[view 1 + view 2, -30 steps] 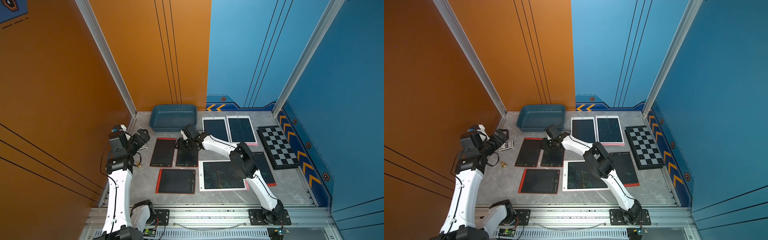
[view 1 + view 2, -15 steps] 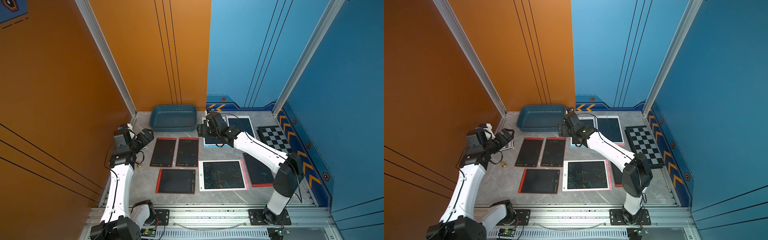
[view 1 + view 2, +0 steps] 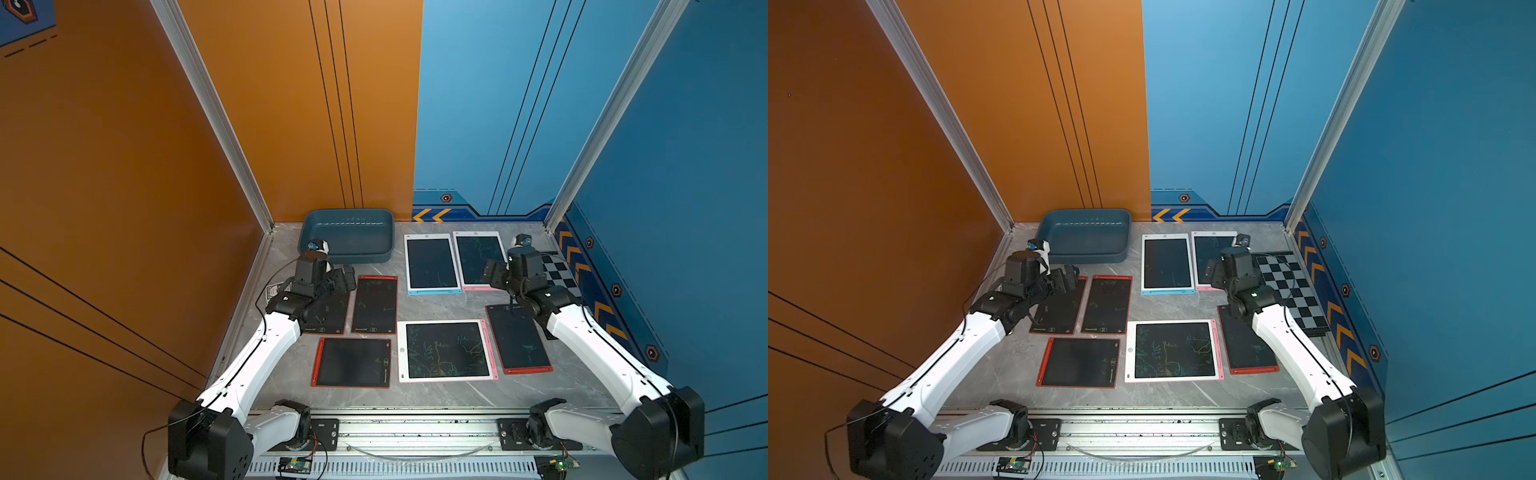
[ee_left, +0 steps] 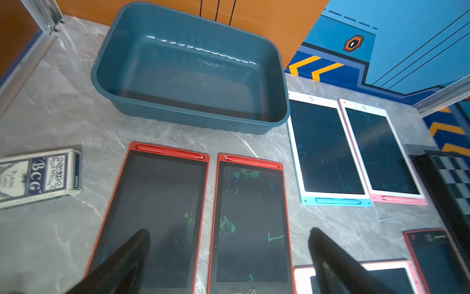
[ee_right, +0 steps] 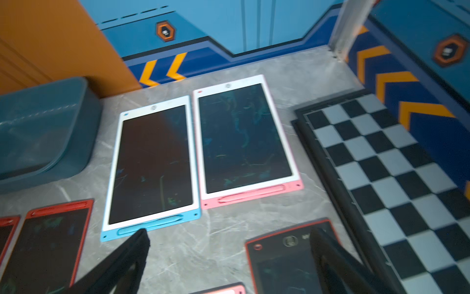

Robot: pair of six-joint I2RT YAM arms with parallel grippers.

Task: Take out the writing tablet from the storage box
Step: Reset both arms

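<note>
At the back left of the worktop [image 3: 440, 305], hard against the orange wall: the box [image 3: 353, 254], upright, floor bare in the left wrist view.

Flat on the worktop, all outside the box:
- Just in front of the box, side by side and nearly touching: left red tablet [image 3: 334, 320] and middle red tablet [image 3: 374, 305].
- Nearer the arm bases, lying crosswise: near red tablet [image 3: 352, 362].
- Beside that one: white tablet [image 3: 446, 350], scribbled in green.
- Next along: right red tablet [image 3: 517, 345], partly hidden under the right arm.
- To the right of the box, side by side: blue tablet [image 3: 432, 264] and pink tablet [image 3: 478, 257].

By the right wall, a chequered board [image 3: 1291, 291]. Left of the two upright red ones, a card pack [image 4: 38, 175].

Left hand [image 4: 229, 230] above the near ends of the left and middle red tablets, fingers [image 4: 132, 252] wide apart, holding nothing. Right hand [image 5: 229, 230] above bare worktop between the blue tablet and the right red tablet, fingers [image 5: 134, 249] likewise spread wide, gripping nothing.
</note>
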